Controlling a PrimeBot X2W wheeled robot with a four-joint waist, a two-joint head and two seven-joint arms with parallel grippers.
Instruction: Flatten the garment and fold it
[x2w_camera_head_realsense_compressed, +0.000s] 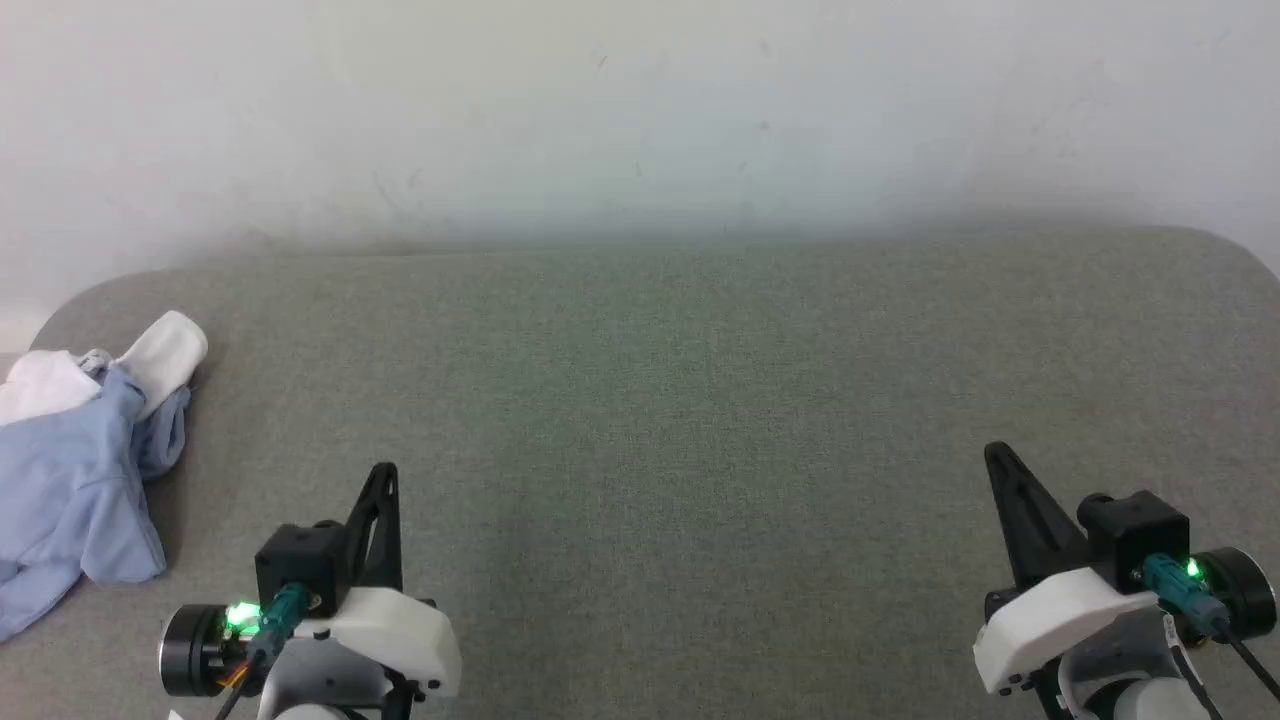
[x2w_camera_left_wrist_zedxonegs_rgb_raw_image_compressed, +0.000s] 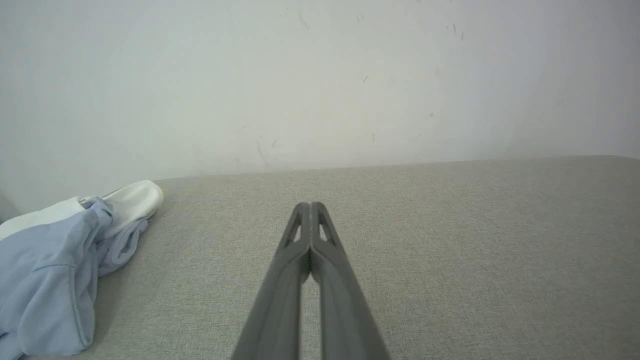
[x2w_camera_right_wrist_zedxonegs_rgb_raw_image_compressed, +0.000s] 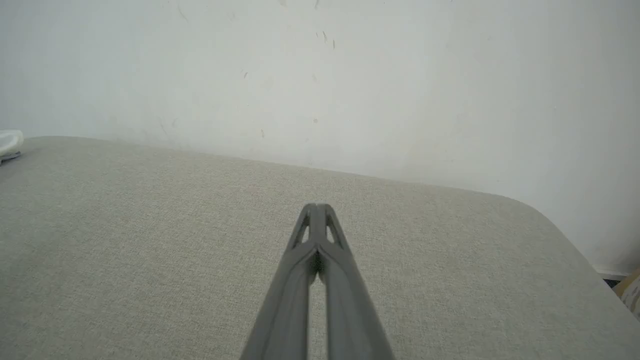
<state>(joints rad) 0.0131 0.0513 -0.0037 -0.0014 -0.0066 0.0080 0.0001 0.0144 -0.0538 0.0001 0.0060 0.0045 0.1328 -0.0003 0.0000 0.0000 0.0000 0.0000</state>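
The garment (x2w_camera_head_realsense_compressed: 70, 480) is a light blue shirt with a white collar, lying crumpled at the far left edge of the grey surface; the left wrist view has it (x2w_camera_left_wrist_zedxonegs_rgb_raw_image_compressed: 50, 270) at its lower left, and a bit of white collar (x2w_camera_right_wrist_zedxonegs_rgb_raw_image_compressed: 9, 144) peeks in at the right wrist view's left edge. My left gripper (x2w_camera_head_realsense_compressed: 385, 475) is shut and empty, to the right of the garment and apart from it; its tips (x2w_camera_left_wrist_zedxonegs_rgb_raw_image_compressed: 310, 206) meet above bare fabric. My right gripper (x2w_camera_head_realsense_compressed: 998, 455) is shut and empty at the lower right, its tips (x2w_camera_right_wrist_zedxonegs_rgb_raw_image_compressed: 316, 206) together too.
The grey fabric surface (x2w_camera_head_realsense_compressed: 680, 400) has rounded corners and backs onto a white wall (x2w_camera_head_realsense_compressed: 640, 110). Its right edge drops off near a floor strip (x2w_camera_right_wrist_zedxonegs_rgb_raw_image_compressed: 612, 277).
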